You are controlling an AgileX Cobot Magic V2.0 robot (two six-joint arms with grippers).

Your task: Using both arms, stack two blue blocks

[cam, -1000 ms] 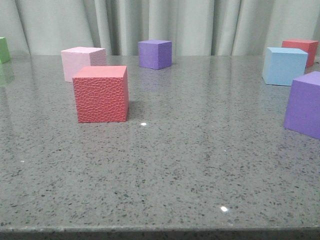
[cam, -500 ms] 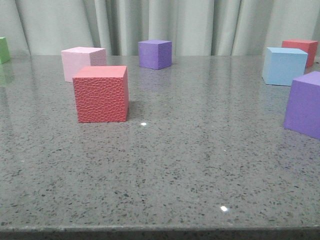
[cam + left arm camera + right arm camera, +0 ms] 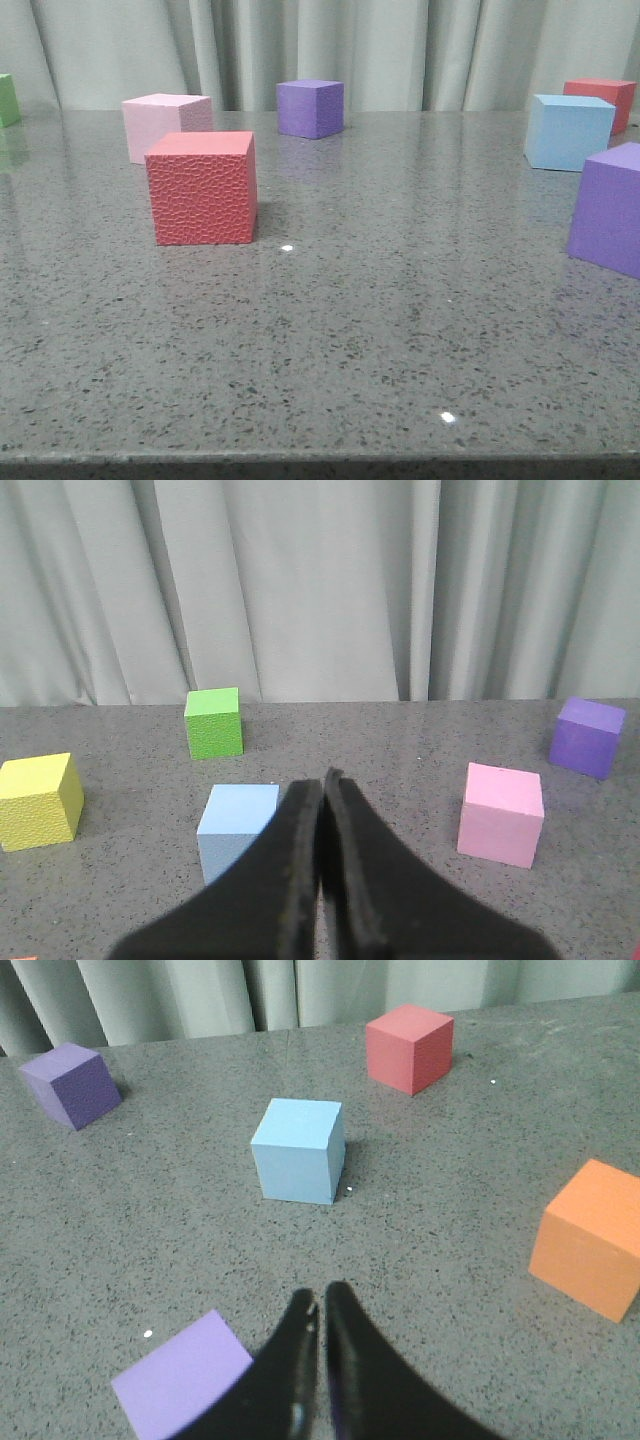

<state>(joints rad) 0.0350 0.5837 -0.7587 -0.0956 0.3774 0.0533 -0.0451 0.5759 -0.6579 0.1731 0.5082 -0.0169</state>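
Note:
One sky-blue block (image 3: 568,132) stands at the far right of the table in the front view. It also shows in the right wrist view (image 3: 298,1150), ahead of my right gripper (image 3: 320,1300), which is shut and empty and well apart from it. A second sky-blue block (image 3: 235,825) shows in the left wrist view, just beyond and beside my left gripper (image 3: 323,780), which is shut and empty; one finger hides part of that block. Neither gripper shows in the front view.
A pebbly red cube (image 3: 202,188), a pink cube (image 3: 165,125), two purple cubes (image 3: 311,108) (image 3: 610,208) and a red cube (image 3: 602,100) stand on the grey table. An orange cube (image 3: 590,1240) is near the right gripper. Green (image 3: 213,722) and yellow (image 3: 38,800) cubes are near the left.

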